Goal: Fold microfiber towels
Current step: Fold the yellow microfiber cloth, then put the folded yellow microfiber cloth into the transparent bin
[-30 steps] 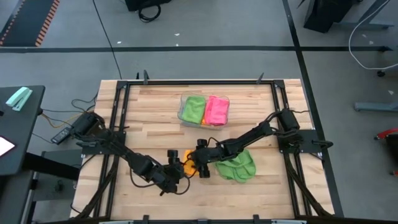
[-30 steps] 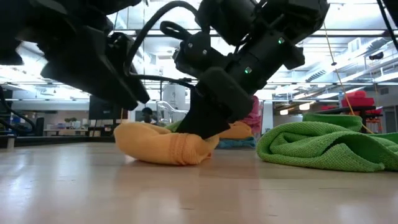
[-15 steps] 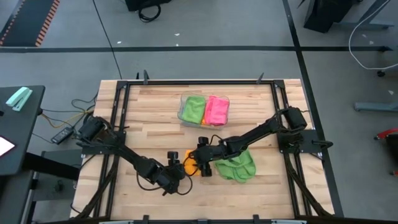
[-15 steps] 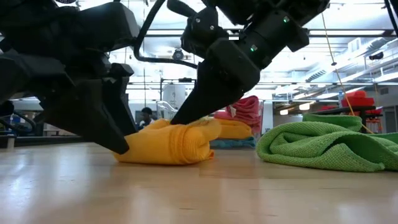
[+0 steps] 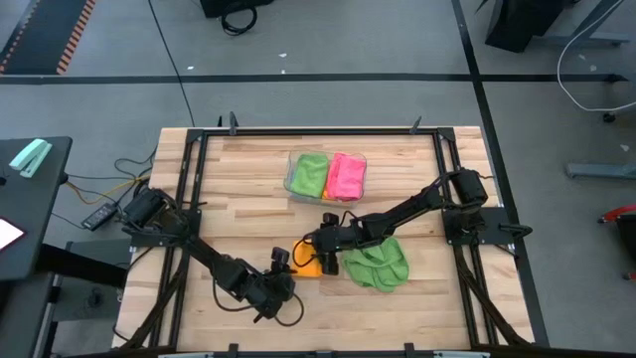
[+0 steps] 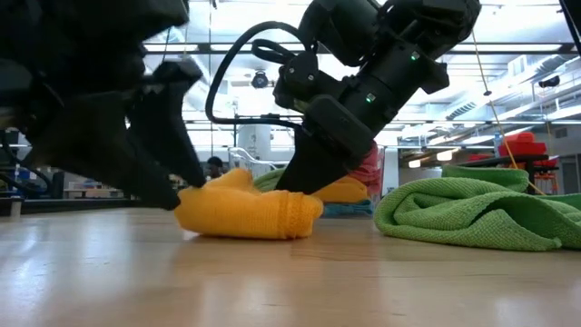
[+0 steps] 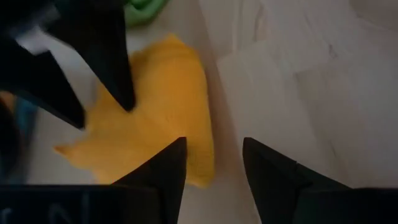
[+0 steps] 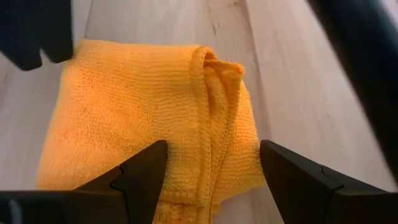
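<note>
A folded orange towel (image 5: 308, 267) lies flat on the table's middle, its thick folded edge (image 6: 290, 213) toward the right. My right gripper (image 8: 214, 155) stands open over it, slanting down from the far right. From the near left, my left gripper (image 7: 214, 146) slants down at the towel's near-left end, open, with the towel's edge and bare table in its gap. A crumpled green towel (image 5: 376, 264) lies on the table right of the orange one. My right gripper has a fingertip (image 6: 304, 177) resting on the top of the orange towel near its folded edge (image 8: 205, 93), coming slanting down from the far right. The open fingers straddle the fold and pinch nothing. The towel lies flat on the table. My left gripper has one fingertip (image 6: 172, 193) at the towel's left end (image 7: 186, 168). I cannot tell whether it touches.
A clear tray (image 5: 290, 179) at the far middle holds a folded green towel (image 5: 311, 174) and a folded pink towel (image 5: 346, 176). Bare wood lies toward the near edge and on the left. A black frame (image 5: 189, 179) borders the table.
My left gripper has sunk toward the table and rolled, drawing back to the orange towel's left end. My right gripper has pulled back a little toward the far right. The orange towel has gone from a lump to a flatter fold, with more of it uncovered.
</note>
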Robot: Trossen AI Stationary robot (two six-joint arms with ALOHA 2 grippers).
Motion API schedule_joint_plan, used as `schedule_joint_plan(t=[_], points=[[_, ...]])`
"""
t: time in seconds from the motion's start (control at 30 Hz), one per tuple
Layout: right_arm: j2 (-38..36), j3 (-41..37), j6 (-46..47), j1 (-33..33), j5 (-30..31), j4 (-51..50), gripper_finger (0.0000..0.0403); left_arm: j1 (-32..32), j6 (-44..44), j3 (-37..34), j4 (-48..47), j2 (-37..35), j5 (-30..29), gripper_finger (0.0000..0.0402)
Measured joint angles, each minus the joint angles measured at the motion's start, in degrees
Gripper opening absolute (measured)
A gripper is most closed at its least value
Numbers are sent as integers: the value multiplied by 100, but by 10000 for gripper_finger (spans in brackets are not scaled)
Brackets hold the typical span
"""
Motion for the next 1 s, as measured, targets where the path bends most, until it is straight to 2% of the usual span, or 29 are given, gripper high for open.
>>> schedule_joint_plan(t=[0.13,0.4,0.5,0.63,0.77,1.0], points=[[0,-4,281,-5,17,21,267,-54,522,69,1,-4,-409,185],[0,-4,655,-5,-1,-126,267,19,949,76,-206,59,-439,274],[0,-4,655,-9,-153,-133,267,9,1158,73,-521,59,-613,293],[-23,20,654,-27,-445,-159,267,-29,1770,72,-718,59,-1071,294],[-192,20,671,-76,-769,-244,267,-33,2419,71,-728,59,-1084,283],[-664,25,515,-63,-768,-356,267,24,2871,69,-727,59,-1084,271]])
